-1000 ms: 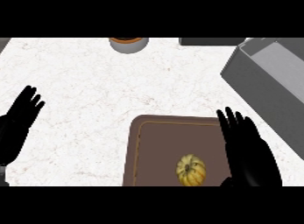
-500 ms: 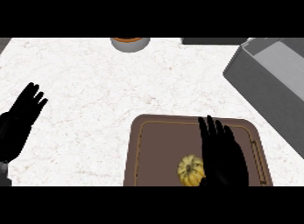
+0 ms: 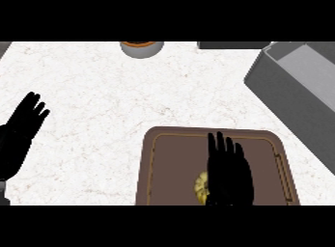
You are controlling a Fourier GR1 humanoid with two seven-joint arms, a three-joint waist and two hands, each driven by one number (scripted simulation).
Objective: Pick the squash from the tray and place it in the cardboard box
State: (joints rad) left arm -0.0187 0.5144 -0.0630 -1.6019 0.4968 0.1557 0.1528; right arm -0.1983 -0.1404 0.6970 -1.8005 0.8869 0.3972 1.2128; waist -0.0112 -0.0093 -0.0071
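Now, step in hand: the reach for the pick; the grasp itself looks not yet made, and the carry and the placing are both undone

Right hand: the right hand (image 3: pixel 229 171) is over the brown tray (image 3: pixel 171 166), fingers straight and pointing away from the robot; it covers most of the squash and has hold of nothing that I can see; whether the palm touches the squash I cannot tell

Squash: the squash (image 3: pixel 201 186) lies on the tray near its front edge; only a yellow sliver shows at the left side of the right hand

Left hand: the left hand (image 3: pixel 17 137) shows at the view's left edge over the white bench (image 3: pixel 113 96), open with fingers up, resting and holding nothing

Tray: it sits on the bench at the near right; its raised rim runs round the squash

Cardboard box: the cardboard box (image 3: pixel 305 91) stands to the far right, grey in this view, its open top facing up, apart from the tray's right corner

Far edge: a round pot with an orange rim (image 3: pixel 141 47) stands at the bench's far side, well apart from the tray; a dark object (image 3: pixel 232 45) lies beside the box's far end

Next move calls for: by my judgement, curling fingers and thumb round the squash, lifting it clear of the rim, then swinging right and away to the box's opening
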